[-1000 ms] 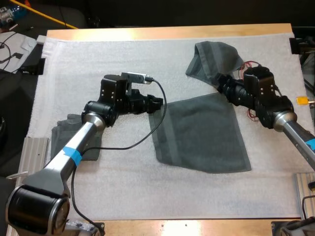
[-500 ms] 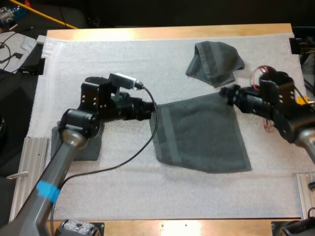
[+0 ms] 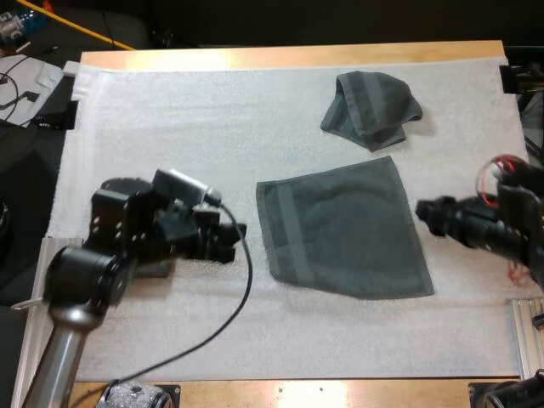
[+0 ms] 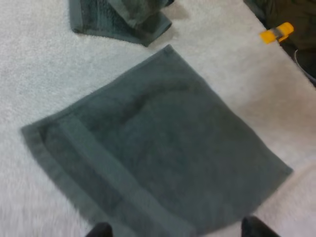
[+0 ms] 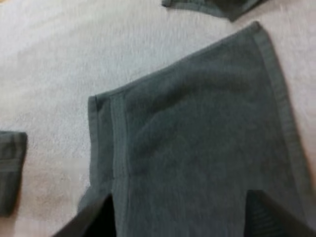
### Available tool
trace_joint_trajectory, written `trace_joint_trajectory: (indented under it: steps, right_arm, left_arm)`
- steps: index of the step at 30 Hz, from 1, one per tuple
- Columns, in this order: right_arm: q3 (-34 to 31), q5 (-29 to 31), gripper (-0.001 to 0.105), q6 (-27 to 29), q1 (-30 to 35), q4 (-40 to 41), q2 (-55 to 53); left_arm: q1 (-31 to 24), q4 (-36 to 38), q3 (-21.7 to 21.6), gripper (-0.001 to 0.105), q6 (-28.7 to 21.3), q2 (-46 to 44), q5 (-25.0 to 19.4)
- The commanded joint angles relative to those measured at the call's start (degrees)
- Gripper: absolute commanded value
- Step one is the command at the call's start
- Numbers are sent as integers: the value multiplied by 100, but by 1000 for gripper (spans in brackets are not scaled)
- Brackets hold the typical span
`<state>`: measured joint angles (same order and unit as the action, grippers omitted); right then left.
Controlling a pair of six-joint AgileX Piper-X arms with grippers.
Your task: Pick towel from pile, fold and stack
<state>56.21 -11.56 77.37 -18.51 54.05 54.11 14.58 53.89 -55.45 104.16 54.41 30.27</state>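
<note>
A dark grey-green towel (image 3: 344,229) lies spread flat in the middle of the mat. A crumpled towel (image 3: 371,106) sits behind it, toward the far edge. My left gripper (image 3: 234,240) hovers just left of the flat towel, clear of its left edge. In the left wrist view its gripper (image 4: 177,229) is open, fingertips (image 4: 101,229) wide apart over the towel's (image 4: 153,143) near edge. My right gripper (image 3: 422,211) is off the towel's right edge. In the right wrist view its gripper (image 5: 182,217) is open above the towel (image 5: 197,133), holding nothing.
A folded towel (image 5: 10,173) lies at the mat's left side, mostly hidden under my left arm in the high view. The crumpled towel (image 4: 123,19) lies beyond the flat towel's far corner. Metal rails (image 3: 527,331) flank the table's near corners.
Both arms have drawn back from the flat towel's far corners, the left toward the near left and the right toward the near right. The towel has stayed flat.
</note>
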Motion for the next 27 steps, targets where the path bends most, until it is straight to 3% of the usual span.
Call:
trace_joint_trajectory:
  steps: [1, 12, 19, 27]
  right_arm:
    - [34, 41, 54, 93, -16, 631, -466]
    - [55, 95, 54, 114, -32, 1928, -1413]
    - [-234, 207, 54, 219, -1, 2444, -1595]
    - [-1089, 276, 54, 252, -3, 2199, -1465]
  left_arm:
    - [5, 516, -30, 53, -33, -506, -76]
    - [18, 1429, -15, 53, -55, -1458, -174]
    - [22, 1692, 418, 53, 4, -1655, -176]
    - [44, 1627, 789, 54, 19, -1669, -181]
